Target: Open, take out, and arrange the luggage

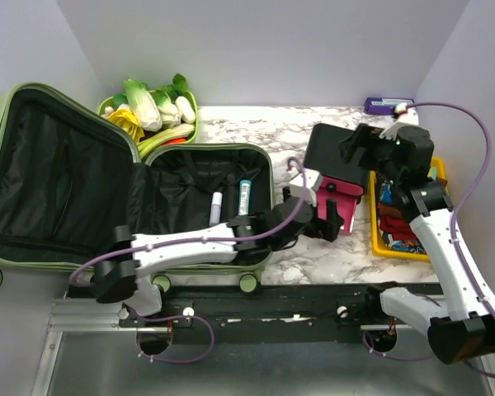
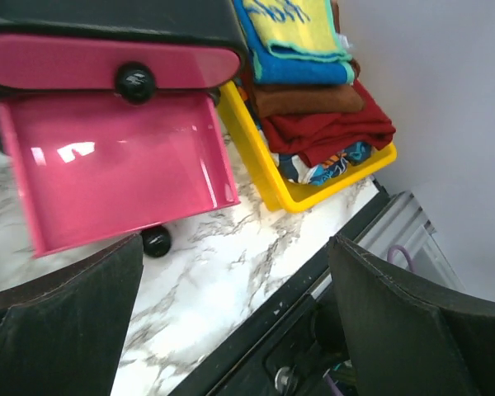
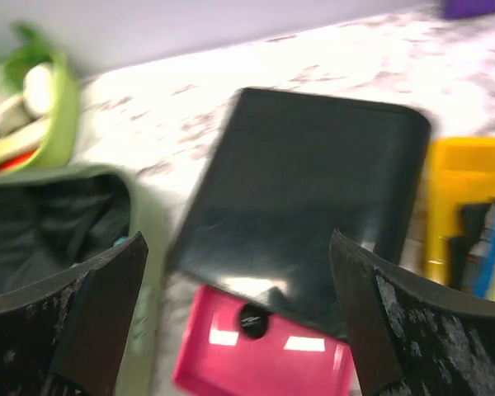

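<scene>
Left gripper (image 2: 235, 256) spread wide, grasping nothing, hovering just near of a pink drawer (image 2: 115, 173) pulled out of a black box (image 2: 107, 21). Right gripper (image 3: 239, 247) likewise released, empty, poised above the box's dark top. Just right of the box, a yellow tray (image 2: 260, 161) of folded cloths (image 2: 322, 124); script on the topmost blue-and-yellow one, too cropped to read. Left of both grippers, the luggage (image 1: 260, 153), lying open on the marble table (image 1: 313, 264), lid thrown back leftward, black lining bared, two pen-like tubes (image 1: 215, 206) inside, left arm stretched over its near right corner.
</scene>
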Available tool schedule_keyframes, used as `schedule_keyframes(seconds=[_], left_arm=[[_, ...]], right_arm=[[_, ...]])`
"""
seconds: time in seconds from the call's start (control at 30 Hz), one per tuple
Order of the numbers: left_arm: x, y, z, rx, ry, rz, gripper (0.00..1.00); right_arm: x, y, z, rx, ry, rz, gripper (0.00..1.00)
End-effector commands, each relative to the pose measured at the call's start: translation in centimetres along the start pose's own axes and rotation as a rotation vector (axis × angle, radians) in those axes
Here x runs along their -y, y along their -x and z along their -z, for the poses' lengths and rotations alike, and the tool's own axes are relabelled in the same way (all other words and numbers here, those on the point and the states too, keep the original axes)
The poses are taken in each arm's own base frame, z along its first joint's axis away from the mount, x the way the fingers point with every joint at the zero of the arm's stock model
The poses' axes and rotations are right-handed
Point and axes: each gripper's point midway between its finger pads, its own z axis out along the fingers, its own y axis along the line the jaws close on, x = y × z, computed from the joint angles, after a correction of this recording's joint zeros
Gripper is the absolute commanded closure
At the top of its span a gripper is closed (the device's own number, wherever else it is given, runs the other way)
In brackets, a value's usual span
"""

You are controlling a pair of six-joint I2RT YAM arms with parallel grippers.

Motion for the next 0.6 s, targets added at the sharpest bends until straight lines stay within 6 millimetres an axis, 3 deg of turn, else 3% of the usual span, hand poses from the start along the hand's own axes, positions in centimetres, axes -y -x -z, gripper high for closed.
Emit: schedule_keyframes(seconds=[0.0,0.03,0.07,0.13,0.17,0.27,0.3,0.37,0.4,0.43,0.5,0.57], left_arm=[[-5.4,2.8,5.5,0.03,0.156,0.001,0.01],[-7.3,3.6,6.4,0.057,0.218,0.014,0.01],[-9.7,4.9,8.3,0.095,0.274,0.046,0.01],[-14.0,4.9,10.8,0.106,0.4,0.115,0.01],[-17.1,5.6,13.0,0.144,0.46,0.17,0.01],[-22.3,4.3,17.9,0.206,0.592,0.312,0.01],[-24.0,3.6,19.4,0.214,0.649,0.334,0.01],[-25.4,3.2,21.8,0.283,0.661,0.402,0.01],[-25.9,2.9,22.6,0.29,0.671,0.411,0.01],[-26.0,2.8,23.2,0.303,0.666,0.425,0.01],[-26.4,2.4,24.5,0.316,0.674,0.452,0.01],[-26.7,2.1,25.0,0.309,0.692,0.457,0.01]], right_arm=[[-8.1,-2.2,2.1,-0.079,0.272,0.138,0.0],[-9.1,-2.9,2.3,-0.098,0.288,0.149,0.0],[-11.3,-4.4,2.9,-0.137,0.344,0.155,0.0],[-13.5,-6.2,3.3,-0.174,0.392,0.162,0.01],[-15.8,-8.2,4.0,-0.222,0.454,0.179,0.01],[-20.3,-12.4,5.1,-0.307,0.568,0.242,0.01],[-21.5,-14.4,4.1,-0.37,0.568,0.272,0.01],[-23.1,-16.9,3.8,-0.428,0.573,0.303,0.01],[-23.5,-19.6,2.6,-0.491,0.551,0.322,0.01],[-24.0,-18.9,1.5,-0.454,0.505,0.323,0.02],[-24.7,-20.4,0.3,-0.461,0.455,0.335,0.03],[-23.9,-21.9,-2.5,-0.46,0.309,0.327,0.05]])
